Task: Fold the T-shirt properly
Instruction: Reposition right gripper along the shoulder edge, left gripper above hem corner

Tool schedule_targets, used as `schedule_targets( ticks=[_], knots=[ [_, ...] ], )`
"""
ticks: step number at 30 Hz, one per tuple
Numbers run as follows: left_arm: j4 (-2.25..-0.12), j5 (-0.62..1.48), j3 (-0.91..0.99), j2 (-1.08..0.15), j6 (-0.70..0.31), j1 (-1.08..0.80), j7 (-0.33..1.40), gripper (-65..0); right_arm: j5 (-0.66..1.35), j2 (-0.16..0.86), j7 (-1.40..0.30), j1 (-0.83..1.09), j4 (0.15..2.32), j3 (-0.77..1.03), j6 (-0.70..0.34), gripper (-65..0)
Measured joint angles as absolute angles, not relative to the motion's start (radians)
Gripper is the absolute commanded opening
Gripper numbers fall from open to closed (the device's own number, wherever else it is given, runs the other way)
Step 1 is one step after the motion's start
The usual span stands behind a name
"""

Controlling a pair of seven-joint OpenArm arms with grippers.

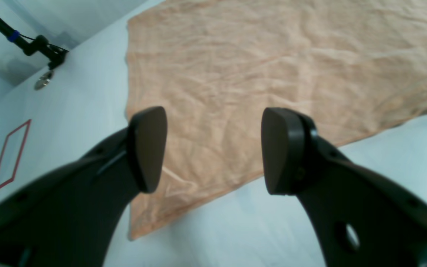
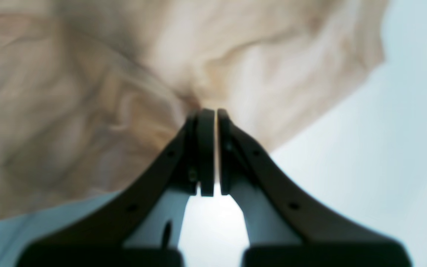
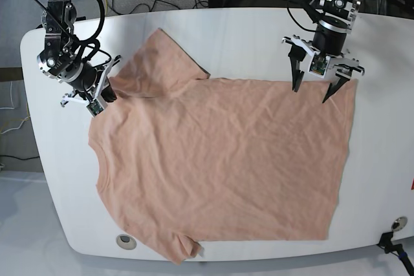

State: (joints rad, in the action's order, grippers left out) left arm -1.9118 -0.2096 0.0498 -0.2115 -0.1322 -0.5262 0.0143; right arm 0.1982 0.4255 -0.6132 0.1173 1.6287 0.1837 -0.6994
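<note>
So from where I'm sitting, the left gripper [image 1: 213, 150] has its fingers spread wide with nothing between them. It's hanging over the hem corner of the T-shirt [image 3: 220, 159], which shows in the gap behind the pads [image 1: 147, 148]. I can't tell whether the tips touch the fabric.

The right gripper [image 2: 211, 111] is the opposite: fingers pressed together, only a sliver of light between them, clamped on a bunched bit of the peach fabric [image 2: 124, 92] right at the tips. In the base view that gripper [image 3: 108, 95] sits at the upper left of the frame, at the shoulder where the upper sleeve meets the body.

The base view is the only one giving the whole layout: the shirt lies spread across the white table [image 3: 39, 179], collar toward the left, hem toward the right, the upper sleeve sticking out past the top edge, the lower sleeve poking out at the bottom edge. The left gripper [image 3: 319, 88] is at the upper right there.

The left wrist view adds a red outlined rectangle [image 1: 11, 155] on the table at its left side and a black clamp with a cable [image 1: 45, 50] at the upper left.

The right wrist picture is really blurry, so the cloth is mostly smeared folds and I can't make out which seam is pinched. Both wrist views cut the gripper bodies off at the bottom.
</note>
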Motion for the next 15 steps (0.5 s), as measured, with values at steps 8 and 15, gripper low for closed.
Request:
schedule_targets(
  ticks=[8,15],
  knots=[
    [-1.912,-0.210,0.050,-0.211,-0.132,-0.525,0.015,-26.8,0.203,0.327,-0.756,0.115,1.732,0.305,-0.697,-58.7],
    [-1.912,-0.210,0.048,-0.212,-0.132,-0.524,0.015,-26.8,0.199,0.174,-0.873,0.112,1.852,0.445,-0.699,-32.3]
  ],
)
